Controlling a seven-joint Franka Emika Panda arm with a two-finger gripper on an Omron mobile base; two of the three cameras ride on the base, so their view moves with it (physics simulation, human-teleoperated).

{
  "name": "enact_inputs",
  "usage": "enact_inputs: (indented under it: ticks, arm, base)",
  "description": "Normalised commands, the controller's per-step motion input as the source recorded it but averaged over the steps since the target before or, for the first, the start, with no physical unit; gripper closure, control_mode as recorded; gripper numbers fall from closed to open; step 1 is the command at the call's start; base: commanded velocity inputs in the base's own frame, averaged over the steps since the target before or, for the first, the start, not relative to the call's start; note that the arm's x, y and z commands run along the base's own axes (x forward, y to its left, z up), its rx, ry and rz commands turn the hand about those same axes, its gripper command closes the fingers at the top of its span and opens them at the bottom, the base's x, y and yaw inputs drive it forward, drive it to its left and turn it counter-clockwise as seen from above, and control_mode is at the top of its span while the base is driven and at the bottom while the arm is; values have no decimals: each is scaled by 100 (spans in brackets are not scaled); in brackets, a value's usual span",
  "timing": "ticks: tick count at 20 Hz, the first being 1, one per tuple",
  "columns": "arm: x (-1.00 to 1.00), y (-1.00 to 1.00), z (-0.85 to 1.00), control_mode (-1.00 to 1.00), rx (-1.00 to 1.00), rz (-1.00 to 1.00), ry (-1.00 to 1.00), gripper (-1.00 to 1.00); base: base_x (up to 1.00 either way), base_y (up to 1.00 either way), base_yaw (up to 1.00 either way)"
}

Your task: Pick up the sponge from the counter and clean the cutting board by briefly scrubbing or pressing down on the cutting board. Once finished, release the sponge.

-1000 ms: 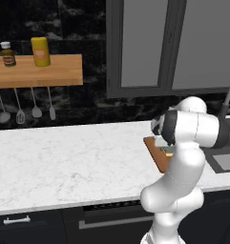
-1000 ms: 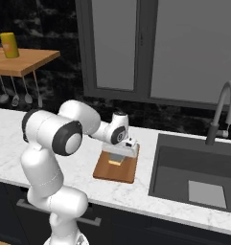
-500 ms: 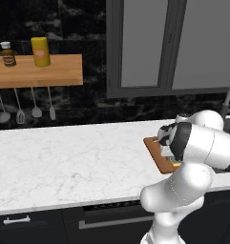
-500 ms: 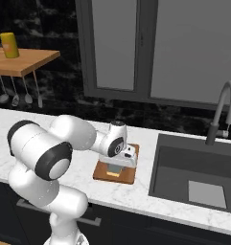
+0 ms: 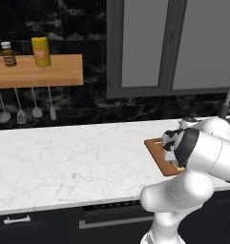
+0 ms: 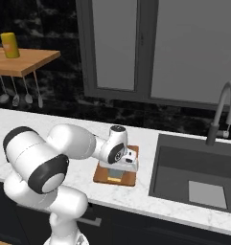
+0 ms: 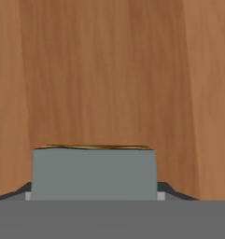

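Over the last second we have drawn the gripper (image 6: pixel 116 173) back towards our base, and the sponge (image 7: pixel 94 173), clamped between the closed fingers, sits pressed on the cutting board (image 7: pixel 109 74) directly beneath the hand. In the right base view its yellow edge meets the wood. We judge the scrub underway; letting go comes next.

Sponge (image 6: pixel 115 179) on cutting board (image 6: pixel 103 176), sink (image 6: pixel 203 178) right.

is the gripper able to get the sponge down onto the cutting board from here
Probably yes: the gripper sits low over the cutting board with the sponge between its fingers, and bare wood lies right beneath.
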Motion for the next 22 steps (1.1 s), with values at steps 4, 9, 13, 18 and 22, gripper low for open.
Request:
enact_inputs:
  ticks: [4, 9, 13, 18, 22]
  arm:
    - [0, -33, -6, -100, 0, 0, -1, 100]
    - [0, -40, -5, -100, 0, 0, -3, 100]
    - [0, -49, -6, -100, 0, 0, -7, 100]
    - [0, -39, -11, -100, 0, 0, -9, 100]
    - [4, -3, -9, -100, 0, 0, -6, 100]
  base:
    - [0, 0, 0]
    - [0, 0, 0]
    - [0, 0, 0]
    - [0, 0, 0]
    - [0, 0, 0]
